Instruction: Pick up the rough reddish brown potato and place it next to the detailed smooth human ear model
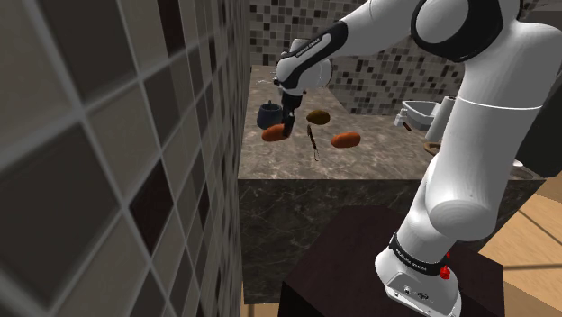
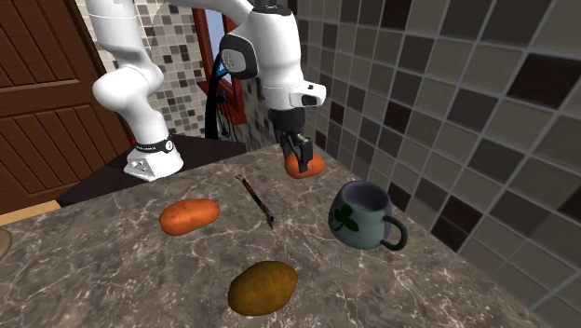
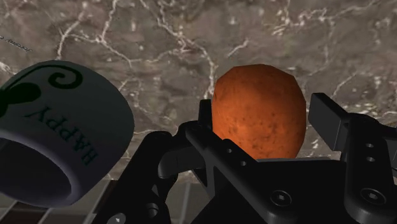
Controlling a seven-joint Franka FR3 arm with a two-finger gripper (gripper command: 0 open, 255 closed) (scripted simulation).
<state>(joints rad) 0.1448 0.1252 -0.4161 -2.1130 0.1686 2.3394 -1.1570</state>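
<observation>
A rough reddish-brown potato (image 1: 273,134) (image 2: 307,168) lies on the dark marble counter (image 2: 112,270), close to the tiled wall. My black gripper (image 1: 288,128) (image 2: 296,157) reaches down over it with one finger on each side. In the wrist view the potato (image 3: 257,108) sits between the fingers of the gripper (image 3: 264,113). The left finger (image 3: 207,124) is at its skin, and a thin gap shows before the right finger (image 3: 326,118). The potato still rests on the counter.
A grey mug (image 2: 361,216) (image 3: 57,146) with a green clover stands right beside the gripper. An orange potato (image 2: 189,215), a yellow-brown potato (image 2: 263,286) and a thin dark utensil (image 2: 256,200) also lie on the counter. The tiled wall (image 1: 108,162) is close by. A pale object (image 1: 419,113) sits far along the counter.
</observation>
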